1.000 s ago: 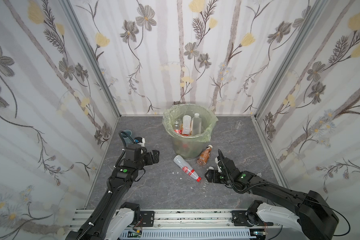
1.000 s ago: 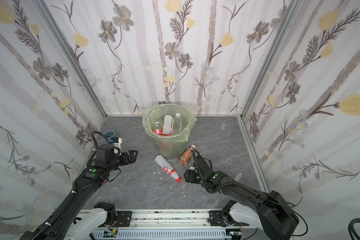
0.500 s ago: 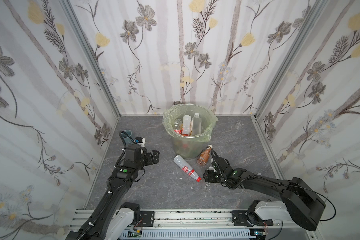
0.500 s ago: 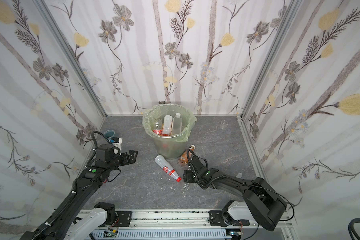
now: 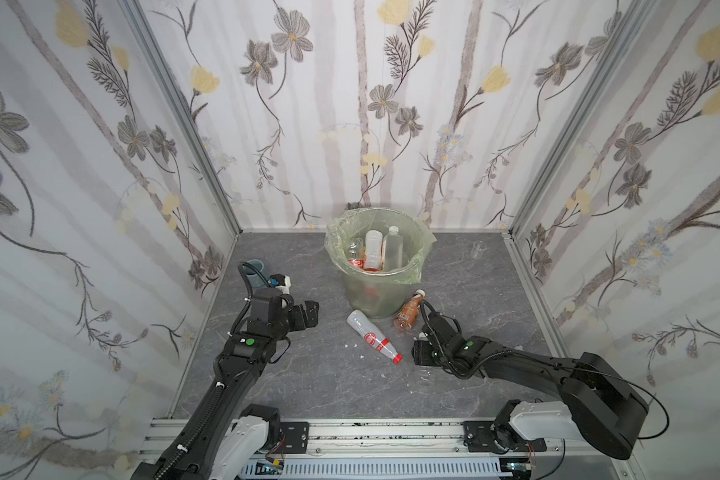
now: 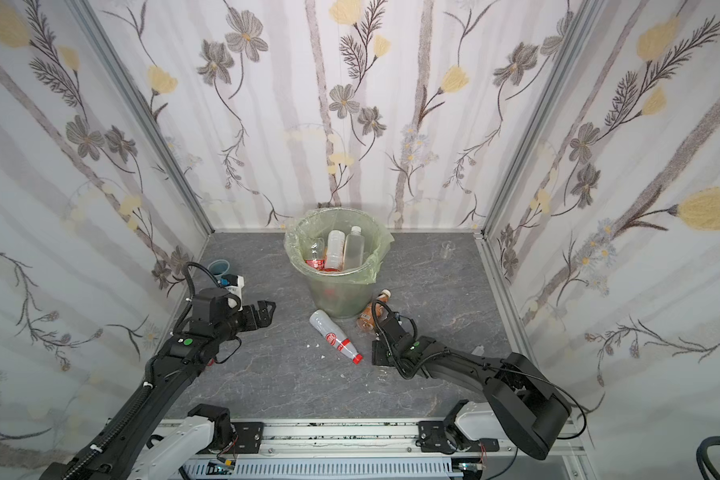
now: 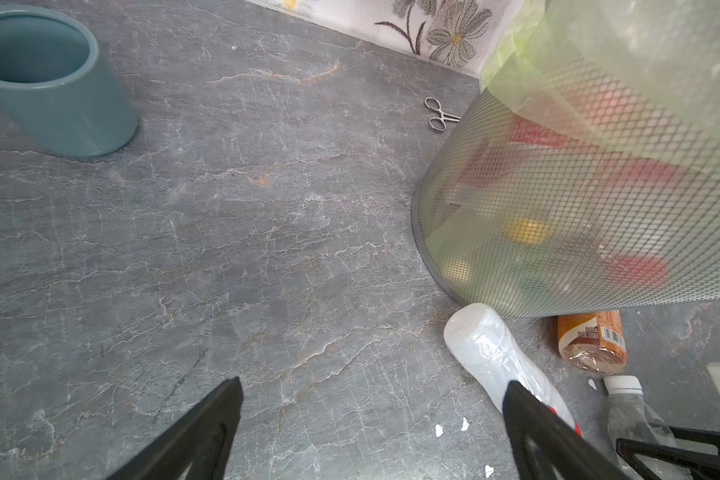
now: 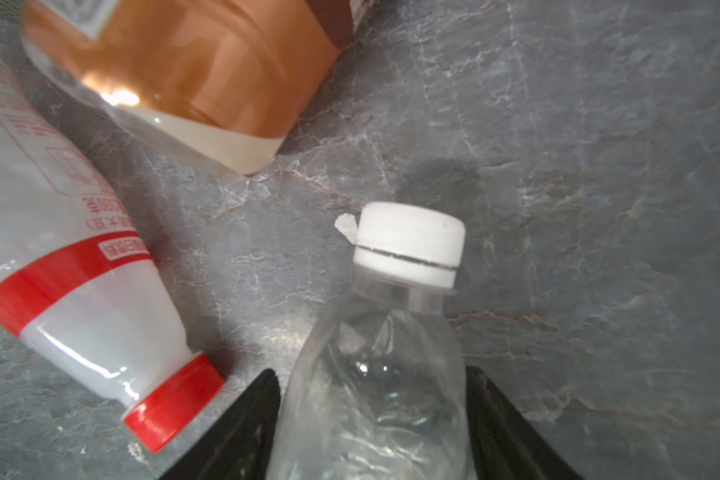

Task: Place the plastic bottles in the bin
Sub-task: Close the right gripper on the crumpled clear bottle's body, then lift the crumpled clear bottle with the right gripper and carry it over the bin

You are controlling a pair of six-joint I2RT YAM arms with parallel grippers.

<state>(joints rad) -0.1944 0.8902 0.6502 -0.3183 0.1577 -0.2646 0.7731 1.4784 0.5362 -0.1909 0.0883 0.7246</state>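
The bin point(image 5: 371, 295) point(image 6: 337, 295) stands at the back middle with several bottles inside. Against its near foot lie a frosted red-capped bottle point(image 5: 371, 334) point(image 6: 333, 336) point(image 7: 487, 349) point(image 8: 71, 266) and a brown bottle point(image 5: 408, 313) point(image 6: 368, 318) point(image 8: 192, 75). My right gripper point(image 5: 418, 353) point(image 8: 373, 374) sits low on the floor just right of the red cap. Its fingers press both sides of a clear white-capped bottle point(image 8: 375, 386) point(image 7: 636, 415). My left gripper point(image 5: 312, 313) point(image 7: 373, 386) hovers open and empty left of the bin.
A blue-grey cup point(image 5: 253, 272) point(image 7: 51, 79) stands at the left wall behind my left arm. A small clear beaker point(image 5: 477, 248) is at the back right. Small metal scissors point(image 7: 439, 114) lie beside the bin. White flecks dot the floor near the bottles.
My right gripper has dropped lower and its jaws have closed in around the clear white-capped bottle. The left arm has not moved.
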